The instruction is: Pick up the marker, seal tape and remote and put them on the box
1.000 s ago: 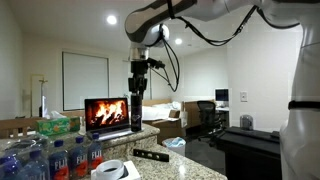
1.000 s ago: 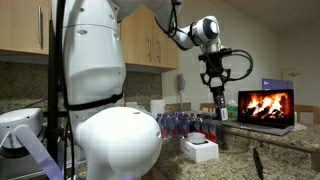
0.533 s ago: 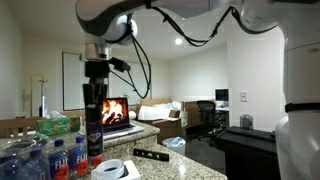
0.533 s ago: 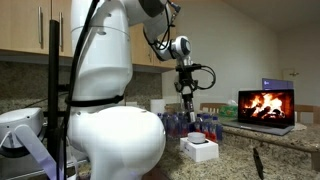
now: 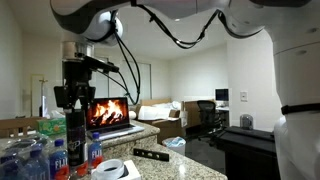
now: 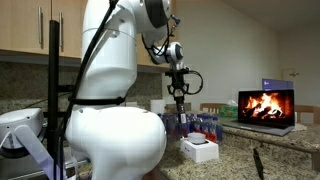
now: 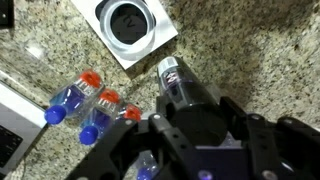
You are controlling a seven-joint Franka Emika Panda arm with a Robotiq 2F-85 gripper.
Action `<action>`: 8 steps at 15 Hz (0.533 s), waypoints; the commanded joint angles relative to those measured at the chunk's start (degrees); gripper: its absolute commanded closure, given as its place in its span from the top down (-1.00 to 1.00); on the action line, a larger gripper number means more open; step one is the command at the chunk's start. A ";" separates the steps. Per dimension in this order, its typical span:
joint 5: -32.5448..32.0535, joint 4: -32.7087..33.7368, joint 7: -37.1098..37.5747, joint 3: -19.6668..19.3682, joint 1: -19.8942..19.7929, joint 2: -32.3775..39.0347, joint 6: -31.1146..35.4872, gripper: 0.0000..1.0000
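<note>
Black marker [image 7: 173, 76] sits clamped in the tool [image 7: 190, 108], hovering just beside the white box [image 7: 120, 55]. Next it needs shifting over the box, lowering and releasing; the remote [image 5: 152, 154] lies on the counter [image 7: 262, 50].

A home kitchen is indicated by the speckled granite countertop [image 7: 265, 60] and, at ten o'clock in an exterior view, wooden wall cabinets [image 6: 20, 30].
</note>
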 commanded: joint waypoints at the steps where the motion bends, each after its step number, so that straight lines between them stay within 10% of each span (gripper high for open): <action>1: 2.23 -0.12 4.01 -1.61 -2.06 -0.36 -1.31 -0.37; 8: 4.28 -3.98 9.32 -3.90 -3.83 -1.81 -0.10 -0.37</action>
